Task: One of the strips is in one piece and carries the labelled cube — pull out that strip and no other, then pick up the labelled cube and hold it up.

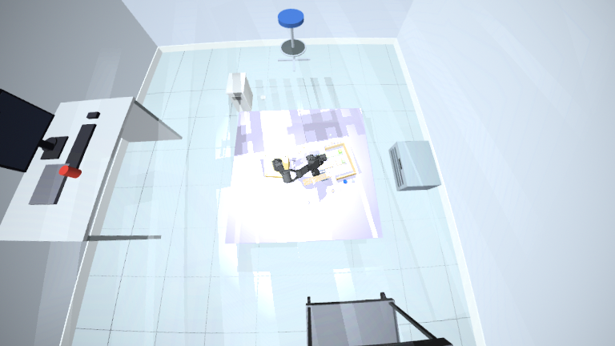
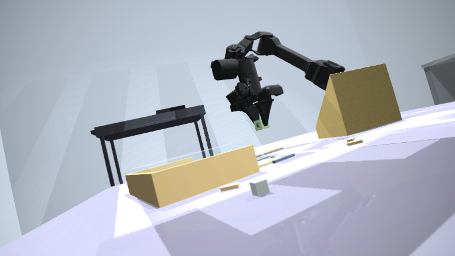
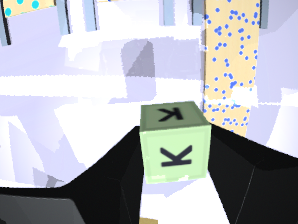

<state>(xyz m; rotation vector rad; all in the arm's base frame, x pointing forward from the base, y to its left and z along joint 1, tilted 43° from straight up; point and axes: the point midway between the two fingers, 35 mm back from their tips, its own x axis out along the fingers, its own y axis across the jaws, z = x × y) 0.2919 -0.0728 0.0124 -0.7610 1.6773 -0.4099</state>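
Note:
My gripper [image 2: 261, 123] [image 3: 169, 129] is shut on the pale green cube [image 2: 262, 125] [image 3: 174, 142] marked with a black K. It holds the cube well above the table, to the right of and above the tan box [image 2: 194, 178]. In the wrist view a tan strip with blue dots [image 3: 231, 65] lies on the table below, to the right of the cube. Another strip with cyan dots [image 3: 22, 6] shows at the top left corner. In the overhead view the arm [image 1: 300, 167] stops short of the tan-framed tray [image 1: 349, 159].
A large tan block [image 2: 359, 101] stands beside the arm's base. A small grey cube [image 2: 259, 186] and a short tan piece [image 2: 229, 186] lie in front of the box. A black table [image 2: 149, 122] stands behind. A grey cabinet [image 1: 413, 165] stands to the right.

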